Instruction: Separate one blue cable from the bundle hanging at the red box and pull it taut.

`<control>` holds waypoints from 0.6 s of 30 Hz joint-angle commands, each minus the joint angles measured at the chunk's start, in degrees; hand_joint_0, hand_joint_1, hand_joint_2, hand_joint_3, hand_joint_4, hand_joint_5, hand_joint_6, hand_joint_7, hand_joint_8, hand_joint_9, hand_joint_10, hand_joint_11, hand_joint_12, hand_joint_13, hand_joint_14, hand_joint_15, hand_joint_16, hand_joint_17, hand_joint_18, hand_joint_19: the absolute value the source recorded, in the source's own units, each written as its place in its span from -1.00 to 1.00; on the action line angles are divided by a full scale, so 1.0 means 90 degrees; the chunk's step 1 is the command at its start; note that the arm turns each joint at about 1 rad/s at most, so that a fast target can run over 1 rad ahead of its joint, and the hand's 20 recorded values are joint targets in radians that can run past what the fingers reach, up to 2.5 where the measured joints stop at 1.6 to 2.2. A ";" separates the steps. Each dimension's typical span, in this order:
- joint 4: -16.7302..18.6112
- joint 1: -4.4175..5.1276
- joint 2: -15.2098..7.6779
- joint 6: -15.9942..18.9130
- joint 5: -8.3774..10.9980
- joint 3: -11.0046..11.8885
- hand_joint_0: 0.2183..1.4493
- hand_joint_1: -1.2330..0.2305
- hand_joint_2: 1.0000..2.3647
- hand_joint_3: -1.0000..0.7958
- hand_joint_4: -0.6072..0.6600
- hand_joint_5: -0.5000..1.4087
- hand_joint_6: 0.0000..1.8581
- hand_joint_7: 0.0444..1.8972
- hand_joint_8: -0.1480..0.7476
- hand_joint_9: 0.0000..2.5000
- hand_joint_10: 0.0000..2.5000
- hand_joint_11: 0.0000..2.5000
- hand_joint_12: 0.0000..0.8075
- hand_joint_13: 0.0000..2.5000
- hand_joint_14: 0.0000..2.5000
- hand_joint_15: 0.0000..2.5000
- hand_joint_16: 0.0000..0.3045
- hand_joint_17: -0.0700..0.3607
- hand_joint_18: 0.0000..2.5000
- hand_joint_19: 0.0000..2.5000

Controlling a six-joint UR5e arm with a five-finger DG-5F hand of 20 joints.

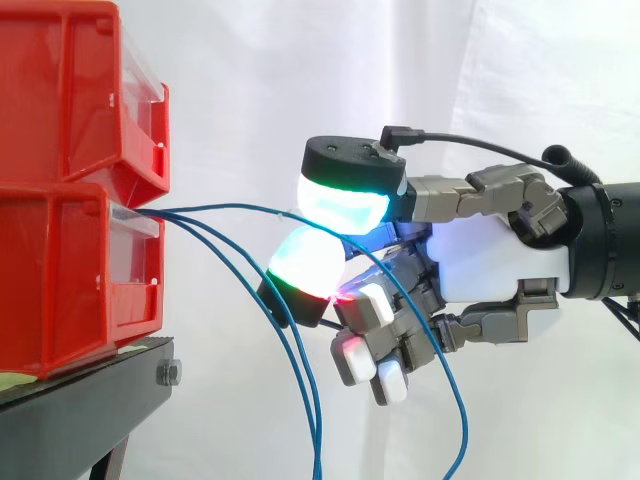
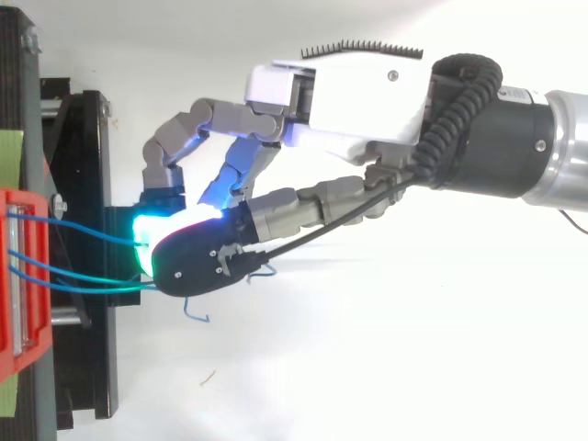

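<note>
The hand (image 1: 490, 260) reaches in with two glowing fingers (image 1: 345, 200) closed toward each other, one pad above the other and all but touching. They pinch one blue cable (image 1: 230, 207) between them. The remaining fingers (image 1: 375, 345) are curled in below the pinch, and I cannot make out anything held in them.

On the far side of the fingers from the palm, the pinched blue cable runs nearly level, with only a slight bow, to the front slot of the red box (image 1: 60, 280). Behind the pads it passes in front of the curled fingers and drops away in a long curve below them.

The rest of the bundle (image 1: 314, 430) leaves the same slot just beneath the pinched strand. It sags down and passes beneath the lower pad, apart from the pinch.

From above, the hand (image 2: 358, 101) shows its fingers bent forward toward the red box (image 2: 23, 276), and blue strands (image 2: 83, 234) cross the gap from the box to the glowing pads (which of them is the pinched one is hard to say from here).

A second red bin (image 1: 70, 90) sits on top of the box, higher than the fingers. Both stand on a black surface (image 1: 80, 410) lower than the fingers, with the white curtain (image 1: 250, 80) behind.
</note>
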 commanded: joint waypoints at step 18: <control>0.0069 0.0049 -0.0009 0.0993 0.0347 -0.0005 -0.43 -0.21 -1.00 -0.44 0.27 -0.68 -0.09 -0.12 0.07 -0.20 -0.99 -0.26 -0.09 -0.23 -0.98 -0.48 -0.69 -0.17 -0.30 -0.41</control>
